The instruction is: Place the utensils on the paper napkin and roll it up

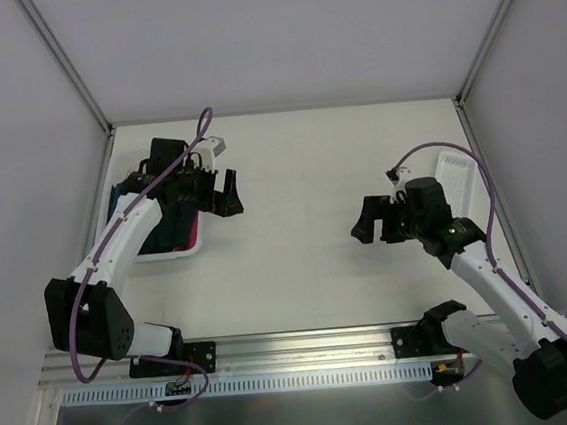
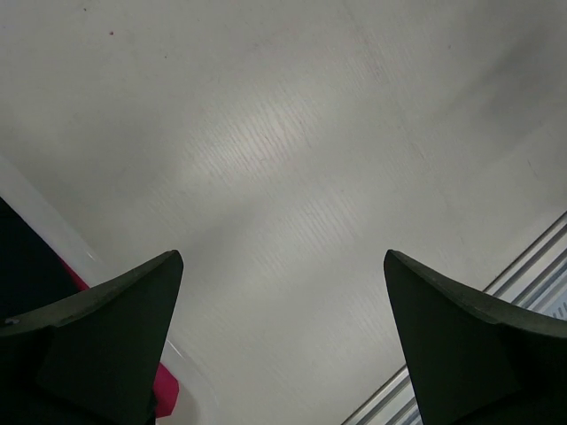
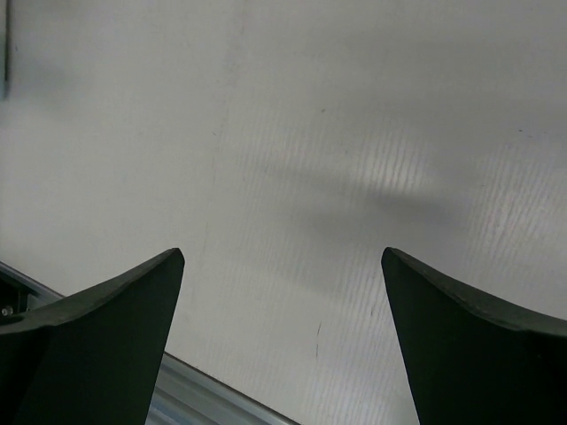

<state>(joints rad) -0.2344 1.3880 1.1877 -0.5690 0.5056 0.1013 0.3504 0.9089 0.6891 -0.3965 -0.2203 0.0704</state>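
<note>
1. Near edge, bottom of the top view: both arm bases are bolted to a metal rail (image 1: 306, 343).
2. Left gripper (image 1: 232, 193): left of centre, over the bare table (image 1: 299, 271). It sits just beside the right rim of a white tray (image 1: 172, 253). Jaws are spread fully apart and nothing is held.
3. Right gripper (image 1: 361, 221): right of centre, over bare table, well apart from the left one. Jaws are likewise spread wide and empty. Both wrist views confirm only table surface between the fingers.
4. Paper napkin (image 1: 172, 227): dark navy, lying in the white tray at upper left, partly hidden under the left arm. A magenta napkin (image 1: 194, 231) lies beside it.
5. Upper right: a ribbed white tray (image 1: 458, 178) sits behind the right arm.
6. Utensils: cannot be made out in any view.
</note>
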